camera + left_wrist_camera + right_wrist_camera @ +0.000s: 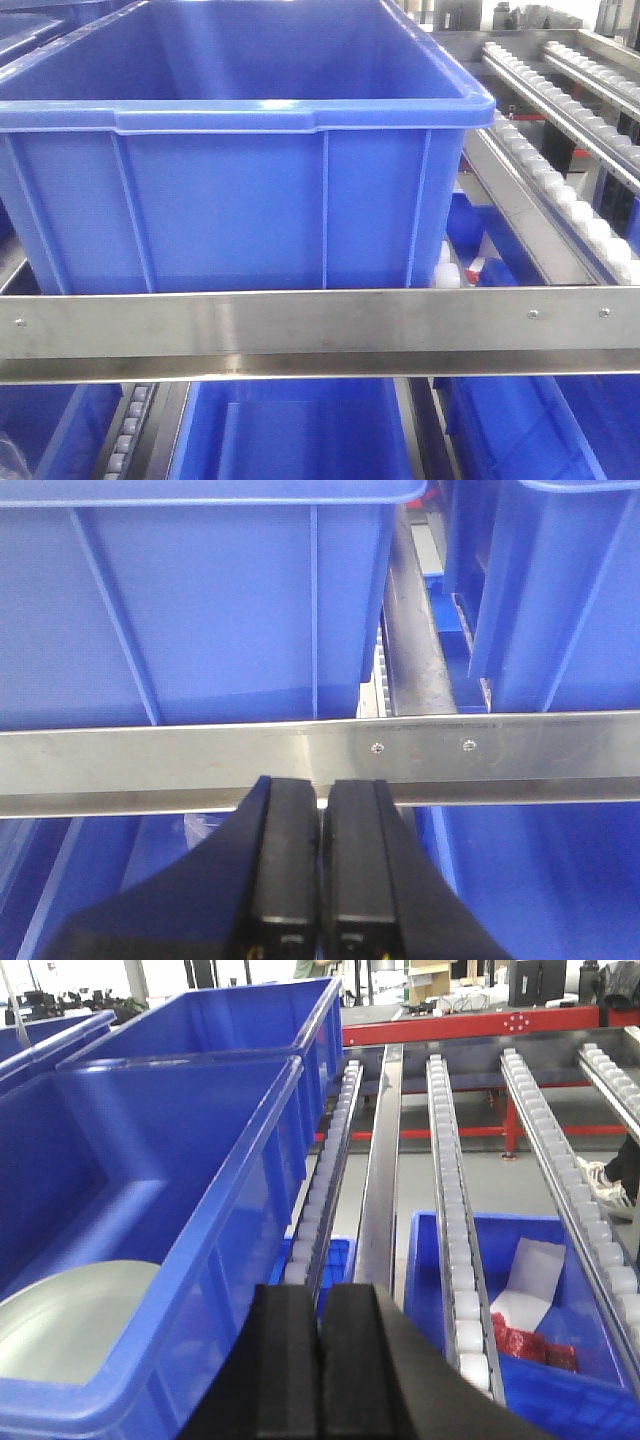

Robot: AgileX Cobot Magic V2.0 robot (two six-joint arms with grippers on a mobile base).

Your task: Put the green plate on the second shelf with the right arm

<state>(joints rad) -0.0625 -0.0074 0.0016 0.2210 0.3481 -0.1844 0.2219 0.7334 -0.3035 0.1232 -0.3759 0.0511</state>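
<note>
1 green plate (75, 1320) lying in 1 blue bin (215, 1260). My 2 grippers, left (320, 855) and right (320, 1360): fingers pressed together, holding nothing. 1 steel rail (320, 325).

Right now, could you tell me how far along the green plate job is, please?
It looks essentially done: the green plate lies flat inside the blue bin on the roller shelf. Nothing is in hand; the right hand is shut and empty beside the bin, and the left hand is shut too. Only pulling the arm back seems left.
</note>
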